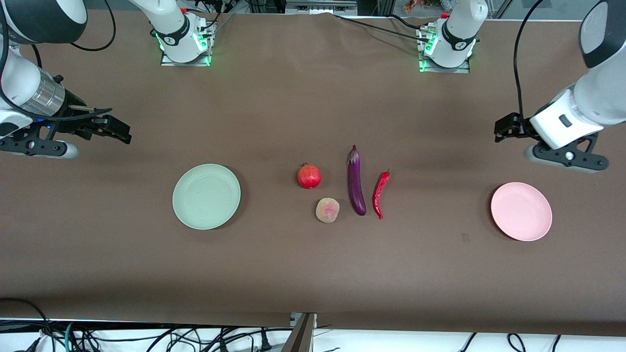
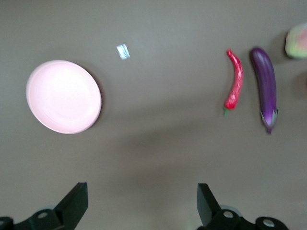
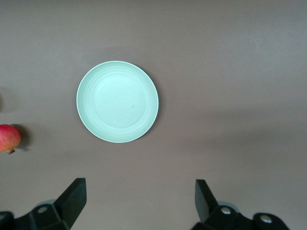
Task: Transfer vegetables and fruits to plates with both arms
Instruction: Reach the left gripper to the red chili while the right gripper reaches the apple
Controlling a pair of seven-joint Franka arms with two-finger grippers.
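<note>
A matte brown worktop point(image 1: 293, 264) carries four pieces of produce grouped at its middle: a round red pomegranate point(image 1: 309, 176) with a small crown, a fuzzy yellowish-pink peach point(image 1: 327, 210) just nearer the front camera than it, a long, slim, glossy purple eggplant point(image 1: 356, 182) beside them toward the left arm's end, and a shorter curved red chili pepper point(image 1: 380, 193) with a green stem just beside the eggplant, none of them touching. Two round shallow plates with a smooth matte look lie well apart from this group: a pale green plate point(image 1: 206, 196) toward the right arm's end and a pink plate point(image 1: 521, 211) toward the left arm's end, both bare. The left tool point(image 1: 503, 128) hangs over bare worktop close to the pink plate, its black fingers point(image 2: 74, 206) spread wide with nothing between them. The right tool point(image 1: 115, 129) hangs over bare worktop at its own end, fingers point(image 3: 72, 199) likewise wide apart and holding nothing. In the left wrist view the peach is cut off at the frame edge and slightly blurred, and a small pale patch point(image 2: 123, 51) on the worktop near the pink plate is perhaps a glint or a scrap of tape; in the right wrist view only part of the pomegranate shows
</note>
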